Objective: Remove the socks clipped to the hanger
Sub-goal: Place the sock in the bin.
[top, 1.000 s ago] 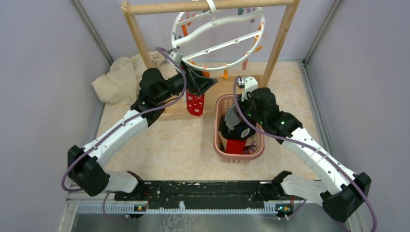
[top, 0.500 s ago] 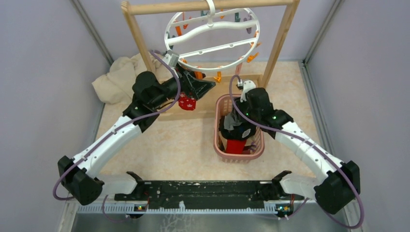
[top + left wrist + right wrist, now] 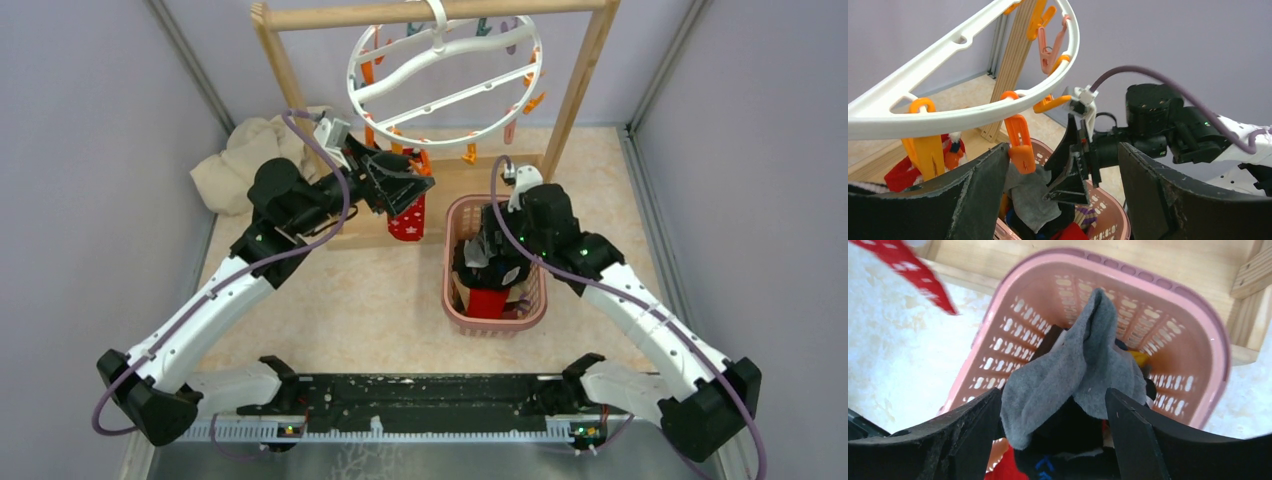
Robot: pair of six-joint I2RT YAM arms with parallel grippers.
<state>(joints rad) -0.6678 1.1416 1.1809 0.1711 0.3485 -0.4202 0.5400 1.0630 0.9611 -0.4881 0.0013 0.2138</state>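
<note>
Socks (image 3: 487,298) pile in the basket (image 3: 495,328); one red sock (image 3: 405,218) hangs clipped to the hanger (image 3: 973,112); left claw (image 3: 408,183) and right claw (image 3: 1050,395) both gape.

White links (image 3: 215,305), black joints (image 3: 285,195), purple cables (image 3: 1140,69), dark scuffed left hand (image 3: 405,183).

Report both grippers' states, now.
Left gripper: open, holding nothing.
Right gripper: open over the pink basket, with the grey sock lying in it beyond its fingers.
</note>
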